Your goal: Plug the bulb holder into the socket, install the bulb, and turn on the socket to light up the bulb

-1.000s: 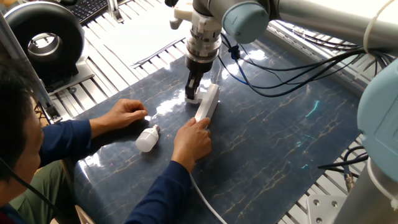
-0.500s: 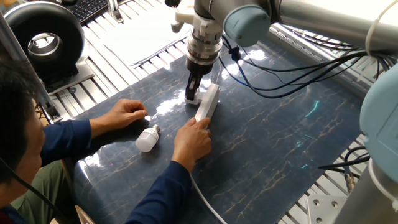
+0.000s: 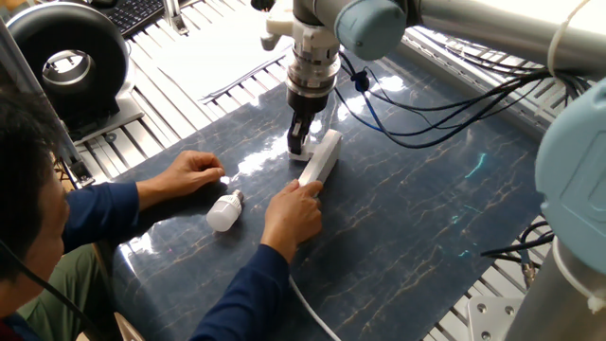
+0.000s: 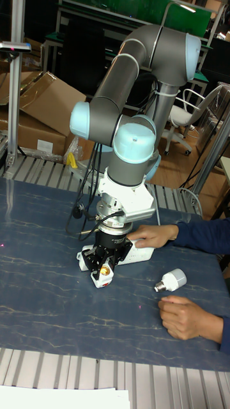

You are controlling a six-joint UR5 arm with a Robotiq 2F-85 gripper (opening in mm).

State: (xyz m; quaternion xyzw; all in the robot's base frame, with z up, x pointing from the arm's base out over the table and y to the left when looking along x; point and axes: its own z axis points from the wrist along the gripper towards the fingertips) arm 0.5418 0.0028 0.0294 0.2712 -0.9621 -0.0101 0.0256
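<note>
So the bulb (image 3: pixel 224 211) was lying loose on the worktop (image 3: pixel 426 218) toward its near edge, not installed. Mid-worktop a person's hand (image 3: pixel 292 216) steadied the socket (image 3: pixel 319 159). At its far end the claw (image 3: pixel 299 144) was clamped on the bulb holder (image 4: pixel 103 275), apparently mid-plug-in. Bulb and switch left. No containers on the worktop.

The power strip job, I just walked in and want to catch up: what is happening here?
The gripper is shut on the bulb holder, holding it low at the far end of the socket. Whether its prongs are in cannot be told. A person's hand steadies the near end of the socket, the other hand rests on the table. The bulb lies loose between the hands, not yet installed.
</note>
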